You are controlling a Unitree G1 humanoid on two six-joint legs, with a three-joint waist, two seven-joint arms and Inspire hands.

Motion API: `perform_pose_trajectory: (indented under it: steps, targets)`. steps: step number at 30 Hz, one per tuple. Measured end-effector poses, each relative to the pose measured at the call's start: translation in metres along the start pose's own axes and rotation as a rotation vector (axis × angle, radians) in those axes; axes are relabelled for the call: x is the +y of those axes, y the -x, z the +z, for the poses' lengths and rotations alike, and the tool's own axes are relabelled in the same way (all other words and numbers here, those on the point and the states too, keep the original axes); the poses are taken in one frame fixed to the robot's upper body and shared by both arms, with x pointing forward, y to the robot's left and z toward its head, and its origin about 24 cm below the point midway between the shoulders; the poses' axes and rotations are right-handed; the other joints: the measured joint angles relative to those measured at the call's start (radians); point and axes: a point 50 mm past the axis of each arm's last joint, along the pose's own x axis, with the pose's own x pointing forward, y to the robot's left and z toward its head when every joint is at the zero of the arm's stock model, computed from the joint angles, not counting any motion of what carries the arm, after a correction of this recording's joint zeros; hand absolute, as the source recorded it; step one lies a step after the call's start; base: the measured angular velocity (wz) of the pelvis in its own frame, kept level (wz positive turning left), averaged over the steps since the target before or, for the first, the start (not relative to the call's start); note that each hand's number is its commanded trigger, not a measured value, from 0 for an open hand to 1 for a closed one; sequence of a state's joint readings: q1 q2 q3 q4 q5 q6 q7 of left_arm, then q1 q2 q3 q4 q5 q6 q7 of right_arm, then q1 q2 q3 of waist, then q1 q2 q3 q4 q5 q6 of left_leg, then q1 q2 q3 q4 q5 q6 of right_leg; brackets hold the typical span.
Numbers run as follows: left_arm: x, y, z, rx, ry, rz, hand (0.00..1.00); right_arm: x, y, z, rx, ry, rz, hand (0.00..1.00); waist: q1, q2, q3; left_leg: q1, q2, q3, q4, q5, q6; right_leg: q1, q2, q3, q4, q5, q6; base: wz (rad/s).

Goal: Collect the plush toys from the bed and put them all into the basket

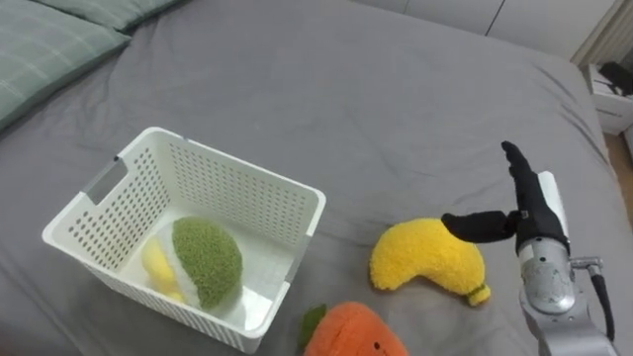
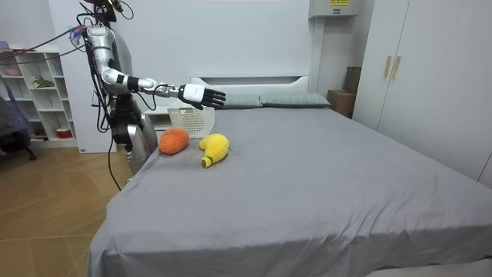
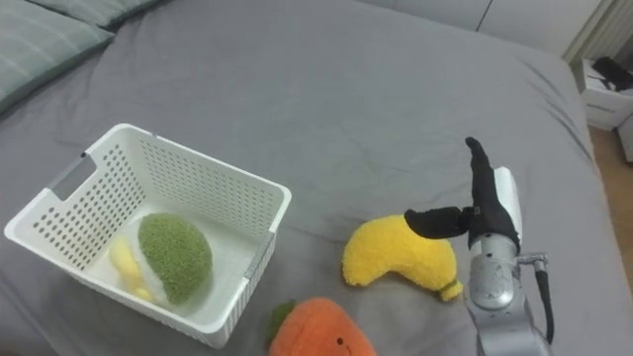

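Hovering over the grey bed [image 1: 346,89], the robot's right hand [image 1: 534,213] has its fingers straight and its thumb spread wide, holding nothing, just above the right end of a yellow plush toy [image 1: 430,257]. An orange plush toy [image 1: 351,331] lies nearby, and a green plush toy [image 1: 208,259] already sits in the white basket [image 1: 237,164] to the left. The step in hand appears to be the approach to the yellow toy. Next, the hand likely must lower, close around it, and carry it left to the basket.
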State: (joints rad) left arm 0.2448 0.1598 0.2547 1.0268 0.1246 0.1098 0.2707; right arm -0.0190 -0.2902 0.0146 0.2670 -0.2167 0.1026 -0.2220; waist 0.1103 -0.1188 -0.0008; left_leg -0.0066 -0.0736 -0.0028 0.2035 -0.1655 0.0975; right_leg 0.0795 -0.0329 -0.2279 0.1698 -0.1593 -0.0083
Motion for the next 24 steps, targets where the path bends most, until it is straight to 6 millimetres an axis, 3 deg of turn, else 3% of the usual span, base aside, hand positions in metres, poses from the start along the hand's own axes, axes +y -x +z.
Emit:
perform_pose_trajectory:
  steps: [6, 10, 12, 17, 24]
  targets:
    - [0.010, -0.001, -0.007, 0.013, -0.059, 0.021, 0.00, -0.002, 0.000, -0.012, 0.052, 0.060, 0.030, 0.00, 0.010, -0.036, -0.0033, -0.036, 0.003, 0.001, 0.016, -0.004, 0.000, -0.030, 0.004, 0.003, 0.001, 0.003, 0.000, -0.01]
    - [0.011, -0.003, 0.001, -0.003, -0.051, 0.022, 0.00, 0.001, -0.003, -0.027, 0.120, 0.076, 0.039, 0.00, 0.031, -0.035, -0.0017, -0.047, 0.003, 0.001, 0.026, -0.009, 0.004, -0.036, 0.004, 0.002, 0.000, 0.008, 0.004, 0.01]
    - [0.012, -0.004, 0.011, -0.025, -0.036, 0.023, 0.00, 0.003, -0.005, -0.038, 0.171, 0.124, 0.062, 0.00, 0.058, -0.035, -0.0017, -0.082, 0.003, 0.000, 0.035, -0.010, 0.005, -0.066, 0.004, 0.000, 0.001, 0.012, 0.004, 0.00]
    - [0.014, -0.005, 0.017, -0.050, -0.019, 0.034, 0.00, 0.013, -0.007, -0.049, 0.221, 0.170, 0.110, 0.00, 0.067, -0.033, 0.0033, -0.115, 0.002, -0.004, 0.037, -0.004, 0.007, -0.096, 0.000, -0.024, 0.001, 0.017, 0.003, 0.06]
    - [0.020, -0.006, 0.024, -0.085, -0.032, 0.045, 0.00, 0.012, -0.025, -0.040, 0.232, 0.178, 0.101, 0.00, 0.086, -0.034, 0.0128, -0.181, -0.004, -0.032, 0.054, 0.002, 0.007, -0.148, -0.001, -0.053, -0.001, 0.017, 0.003, 0.13]
